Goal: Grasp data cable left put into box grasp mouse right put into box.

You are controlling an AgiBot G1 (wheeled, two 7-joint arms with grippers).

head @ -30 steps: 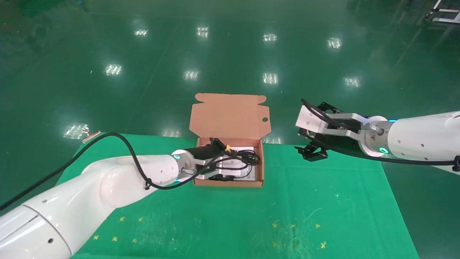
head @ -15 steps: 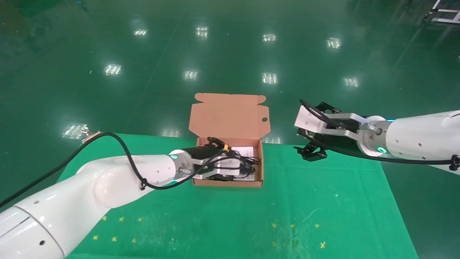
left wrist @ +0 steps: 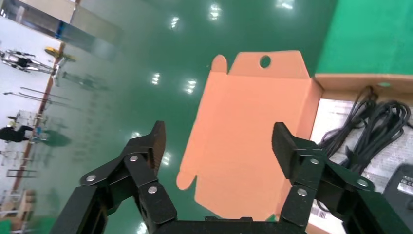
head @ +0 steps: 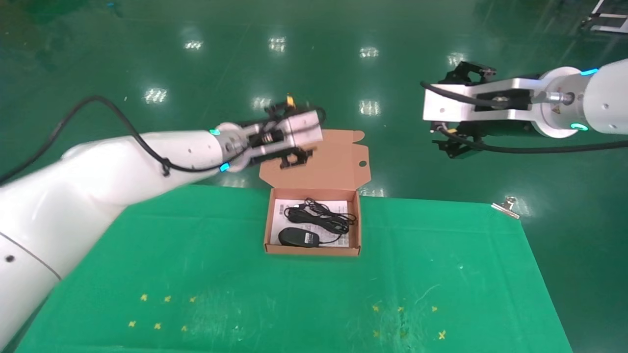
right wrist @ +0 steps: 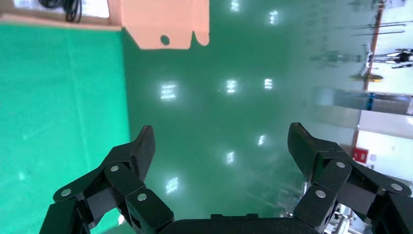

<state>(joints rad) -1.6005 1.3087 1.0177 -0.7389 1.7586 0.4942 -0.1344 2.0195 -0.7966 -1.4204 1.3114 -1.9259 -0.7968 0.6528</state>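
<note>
The box (head: 360, 230) stands open on the green table, its flap lid (head: 319, 157) upright at the back. Inside, on the white printed sheet (head: 343, 205), lie the black mouse (head: 298, 238) at the front and a loose black tangle of data cable (head: 321, 218) behind it; I cannot tell the data cable from the mouse's cord. My left gripper (head: 297, 158) hangs open and empty above the box's back left, in front of the lid (left wrist: 248, 131). The left wrist view shows the cable (left wrist: 375, 126) and mouse (left wrist: 402, 183). My right gripper (head: 454, 147) is open and empty, high to the right.
The green table cloth (head: 294, 294) carries small yellow marks near the front. A metal clip (head: 505, 206) holds its far right corner. Shiny green floor lies beyond the table. The right wrist view shows the lid (right wrist: 165, 22) far off.
My left gripper has lifted out of the box and up to the lid's left side, leaving mouse and cable in the box. My right arm has risen well above the table.
</note>
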